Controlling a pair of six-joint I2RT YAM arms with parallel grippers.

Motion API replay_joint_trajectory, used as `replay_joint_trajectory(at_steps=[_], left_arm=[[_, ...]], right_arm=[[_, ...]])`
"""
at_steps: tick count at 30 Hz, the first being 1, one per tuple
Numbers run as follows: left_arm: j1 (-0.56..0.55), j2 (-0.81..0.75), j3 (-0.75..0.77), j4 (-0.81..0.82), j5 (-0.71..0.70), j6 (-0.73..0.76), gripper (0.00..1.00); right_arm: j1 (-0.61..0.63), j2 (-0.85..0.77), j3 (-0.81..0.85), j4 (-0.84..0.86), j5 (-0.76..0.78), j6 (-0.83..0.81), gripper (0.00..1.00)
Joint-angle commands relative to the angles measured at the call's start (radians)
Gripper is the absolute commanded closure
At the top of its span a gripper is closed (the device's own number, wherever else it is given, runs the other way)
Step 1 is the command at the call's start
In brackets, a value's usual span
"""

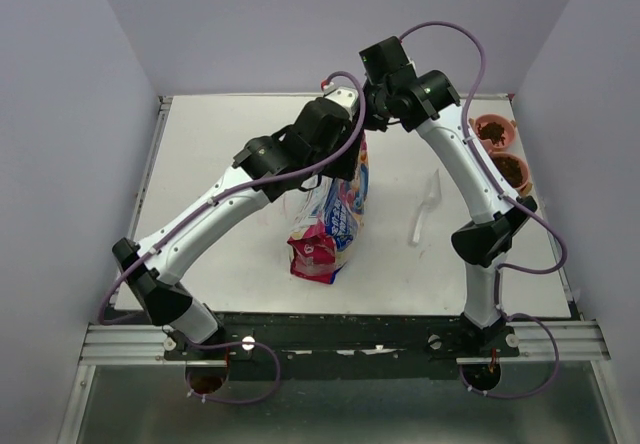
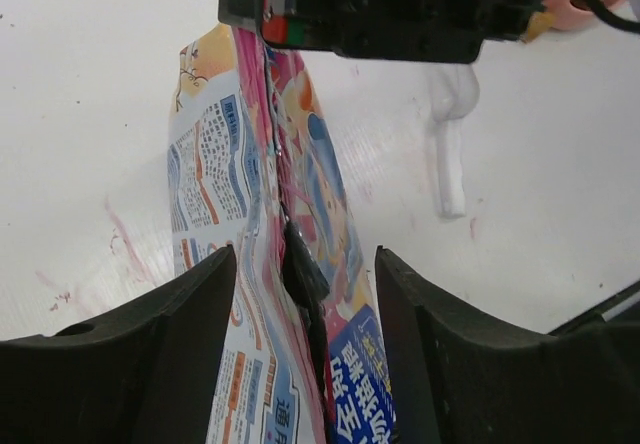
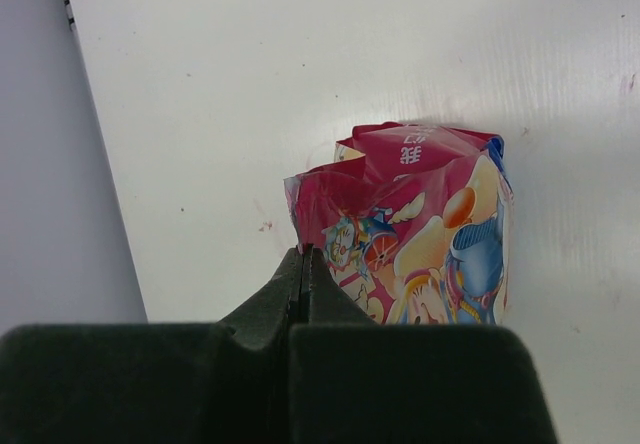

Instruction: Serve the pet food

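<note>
Pet food (image 1: 493,131): dark brown kibble heaped in two pink bowls (image 1: 508,123) at the right edge of the tabletop (image 1: 215,149), well apart from the printed bag (image 1: 335,219) at centre. As a loose heap it has no long axis and points nowhere (the bag does: its length runs near-to-far in the overhead view, folded base toward the arm bases, upper edge toward the far side).

Right end effector (image 3: 303,261): jaws pressed together, apparently pinching one corner of the bag's upper edge. Left end effector (image 2: 305,264): jaws spread wide, straddling that edge with a gap on both sides and holding nothing. Clear scoop (image 1: 427,207): lies untouched between bag and bowls.

Likely hazards:
- The bag is secured by a single thin pinch, so it could slip or sag.
- If the left jaws close off-centre, they may crumple the film rather than part it.
- Any further pour risks overfilling bowls that already hold kibble.
</note>
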Motion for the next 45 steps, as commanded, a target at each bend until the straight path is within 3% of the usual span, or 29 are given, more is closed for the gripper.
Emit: replay_joint_trajectory(at_steps=[1, 5, 20, 23, 26, 31, 34, 35, 37, 38, 45], left_arm=[[0.002, 0.033, 0.060, 0.010, -0.130, 0.014, 0.42], [-0.004, 0.056, 0.059, 0.055, -0.171, 0.032, 0.57], [-0.059, 0.125, 0.054, 0.070, -0.280, 0.066, 0.63], [-0.059, 0.129, 0.042, 0.064, -0.297, 0.066, 0.77], [-0.059, 0.116, 0.030, 0.064, -0.313, 0.069, 1.00], [-0.065, 0.039, -0.044, 0.145, -0.230, 0.083, 1.00], [-0.062, 0.042, 0.002, 0.089, -0.189, 0.054, 1.00], [-0.062, 0.053, 0.034, 0.026, -0.190, 0.031, 0.98], [-0.068, 0.051, 0.054, -0.019, -0.199, 0.002, 0.72], [-0.071, 0.041, 0.040, -0.020, -0.202, -0.011, 0.65], [-0.093, 0.051, 0.013, -0.059, -0.244, -0.038, 0.61]], right_arm=[[-0.023, -0.040, -0.006, 0.105, 0.051, 0.006, 0.99], [-0.023, -0.037, -0.014, 0.105, 0.026, 0.001, 0.99], [-0.023, -0.056, -0.042, 0.150, -0.001, -0.005, 1.00], [-0.025, -0.060, -0.052, 0.156, -0.008, -0.003, 1.00], [-0.030, -0.068, -0.065, 0.170, -0.008, -0.008, 0.99], [-0.043, -0.072, -0.072, 0.177, -0.021, -0.020, 1.00], [-0.045, -0.080, -0.083, 0.190, -0.020, -0.026, 1.00], [-0.045, -0.080, -0.085, 0.190, -0.020, -0.026, 1.00], [-0.045, -0.080, -0.085, 0.193, -0.026, -0.026, 1.00], [-0.045, -0.083, -0.088, 0.193, -0.031, -0.026, 1.00], [-0.043, -0.100, -0.134, 0.220, -0.052, -0.022, 1.00]])
